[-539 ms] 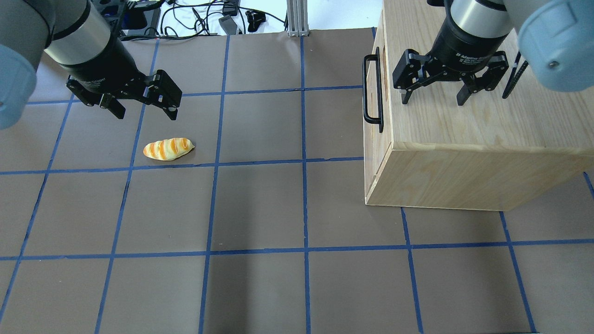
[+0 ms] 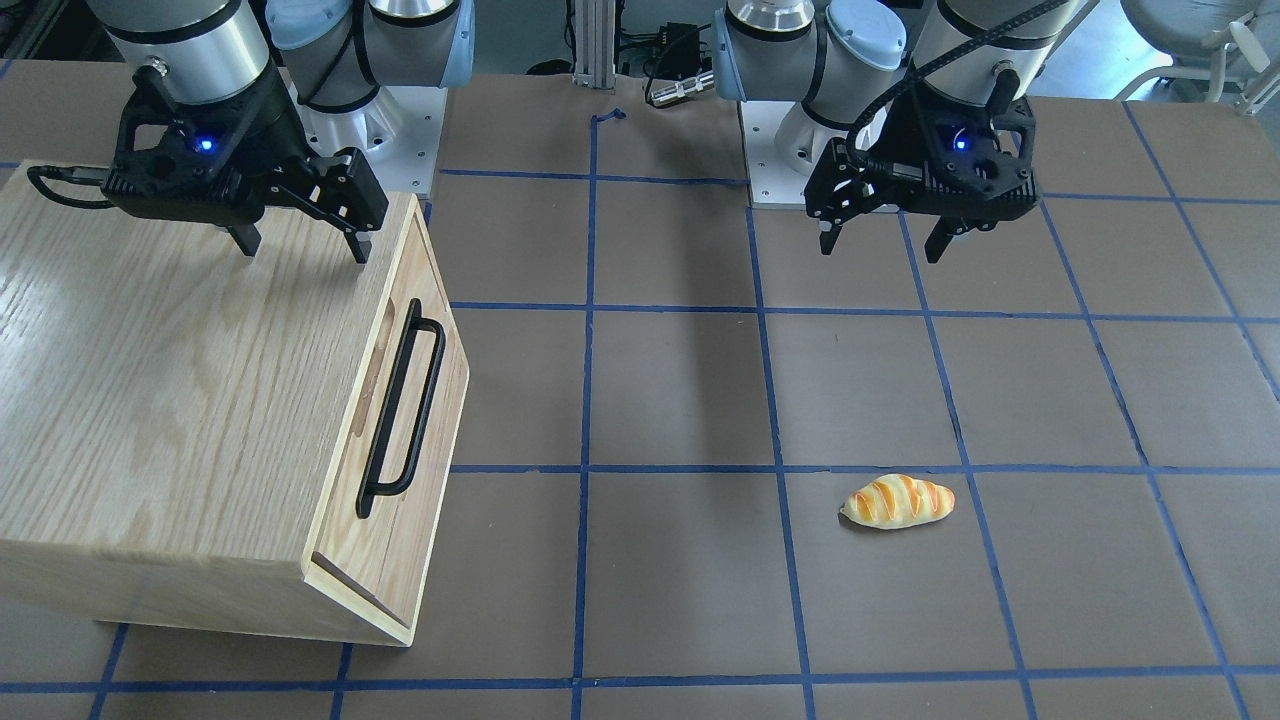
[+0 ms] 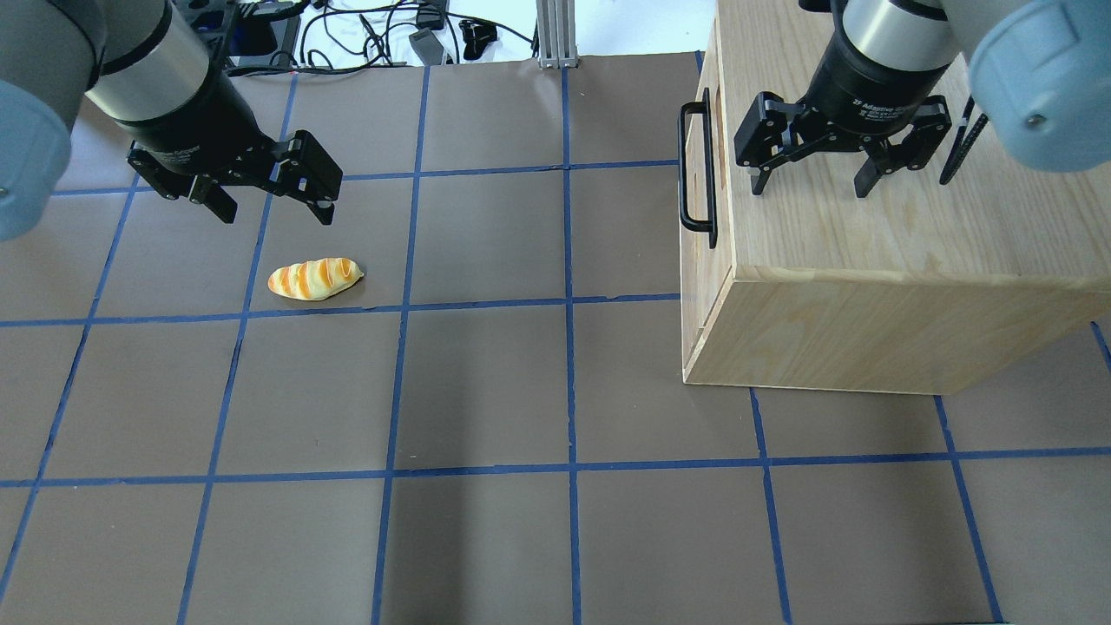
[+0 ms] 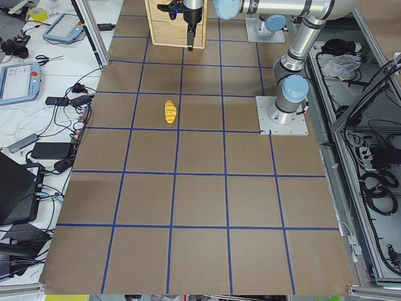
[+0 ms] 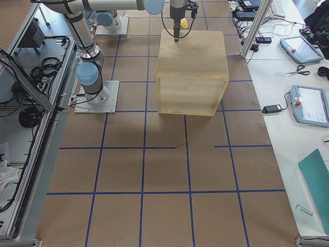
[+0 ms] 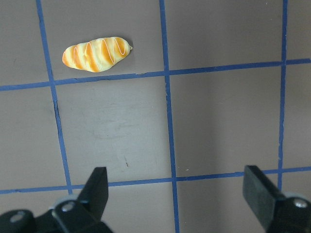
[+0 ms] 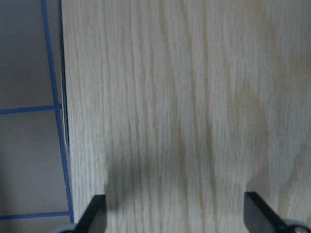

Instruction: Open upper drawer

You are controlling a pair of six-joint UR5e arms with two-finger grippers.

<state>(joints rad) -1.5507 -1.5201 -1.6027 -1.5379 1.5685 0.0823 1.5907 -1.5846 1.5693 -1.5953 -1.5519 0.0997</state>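
Brown bench (image 3: 486, 391), marked into squares by blue tape. On its right side, seen from the robot, a wooden cabinet (image 3: 911, 252), with the front turned toward the middle of the bench. In that front, just under the top edge, the drawer (image 2: 445, 400): shut, flush with the cabinet. Over the cabinet top, near the front edge, the right gripper (image 3: 810, 187), pointing down, jaws wide open and holding nothing. Over the bare bench on the other side, well apart from the cabinet, the left gripper (image 3: 276, 215), also pointing down, jaws equally wide and empty. On the drawer front, a long black handle (image 3: 683, 165), not touched by either gripper. Near the left gripper, lying on the bench, a small bread (image 3: 314, 279), yellow with orange stripes.
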